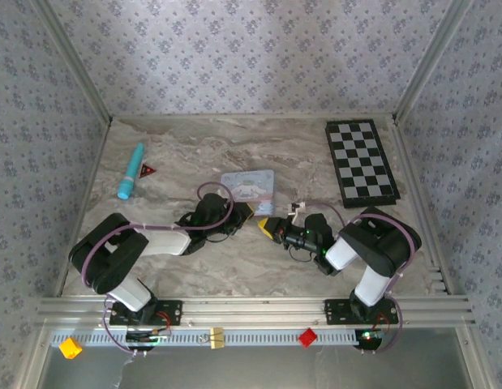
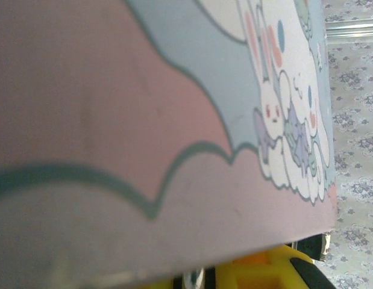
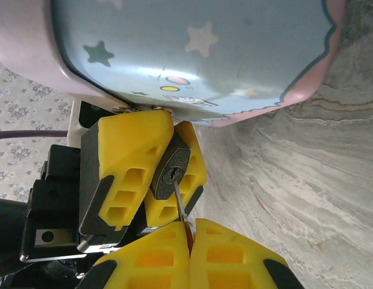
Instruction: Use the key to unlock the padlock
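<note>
1. Top view: the left gripper (image 1: 245,212) and the right gripper (image 1: 269,228) meet tip to tip near the middle of the marble table (image 1: 194,267). The left comes in from 9 o'clock and the right from 4 o'clock. A pale blue tin (image 1: 248,190) lies just at 12 o'clock of the meeting point. A chessboard (image 1: 362,162) sits toward 2 o'clock, well apart. A turquoise tube (image 1: 130,172) lies toward 10 o'clock, with a small red triangle (image 1: 147,170) just beside it at its 3 o'clock.

2. Left wrist view: the tin's printed side is very close, with white rabbit figures at 2 o'clock. A yellow finger (image 2: 264,274) shows at 6 o'clock under the tin's edge. From here I cannot tell how the jaws stand.

3. Right wrist view: the padlock (image 3: 169,171), a small black block, is near the centre. It is clamped between the left gripper's two yellow fingers (image 3: 129,156), keyhole toward the camera. At 6 o'clock the right gripper's fingers (image 3: 234,253) are pressed together on the key (image 3: 181,208). Its thin blade runs up toward 12 o'clock and its tip is at the keyhole. How deep it sits cannot be told. The tin hangs at 12 o'clock, just beside the left fingertips, and bare marble lies at 3 o'clock.
</note>
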Motion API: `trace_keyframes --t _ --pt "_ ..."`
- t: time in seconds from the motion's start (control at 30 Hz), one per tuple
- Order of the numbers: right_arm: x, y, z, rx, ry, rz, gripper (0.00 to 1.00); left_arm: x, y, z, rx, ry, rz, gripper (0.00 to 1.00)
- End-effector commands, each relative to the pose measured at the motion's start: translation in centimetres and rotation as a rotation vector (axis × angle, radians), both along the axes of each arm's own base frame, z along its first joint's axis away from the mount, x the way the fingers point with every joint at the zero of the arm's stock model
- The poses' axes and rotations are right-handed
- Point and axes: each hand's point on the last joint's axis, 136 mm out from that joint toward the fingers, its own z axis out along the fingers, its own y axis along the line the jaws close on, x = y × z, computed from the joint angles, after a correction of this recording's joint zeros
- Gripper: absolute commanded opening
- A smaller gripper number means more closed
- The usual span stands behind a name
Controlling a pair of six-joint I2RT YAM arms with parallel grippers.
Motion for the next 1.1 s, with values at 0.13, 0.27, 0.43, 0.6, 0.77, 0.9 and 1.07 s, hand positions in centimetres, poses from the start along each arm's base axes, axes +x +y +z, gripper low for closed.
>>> trace_keyframes --t 0.13,0.27,0.43,0.6,0.77,0.9,1.07 --pt "0.2 0.6 1.9 0.051 -0.031 0.013 0.0 0.3 -0.8 3.5 -0.115 -0.072 -0.015 0.04" --pt "0.3 0.3 1.8 0.052 -0.025 0.004 0.0 0.2 -0.9 3.6 -0.121 -0.071 -0.017 0.04" --pt "0.3 0.3 1.6 0.048 -0.02 0.002 0.0 0.2 -1.2 3.9 -0.149 -0.068 -0.022 0.03" --pt "0.6 -0.1 1.7 0.048 -0.026 -0.009 0.0 0.1 -1.3 4.2 -0.164 -0.07 -0.029 0.02" --pt "0.8 -0.4 2.0 0.051 -0.034 -0.017 0.0 0.0 -1.2 3.8 -0.147 -0.057 -0.031 0.02" --pt "0.8 -0.7 2.3 0.053 -0.045 -0.021 0.0 0.0 -1.2 3.7 -0.15 -0.055 -0.032 0.02" --pt "0.7 -0.6 2.2 0.053 -0.043 -0.014 0.0 0.0 -1.6 3.8 -0.169 -0.049 -0.04 0.02"
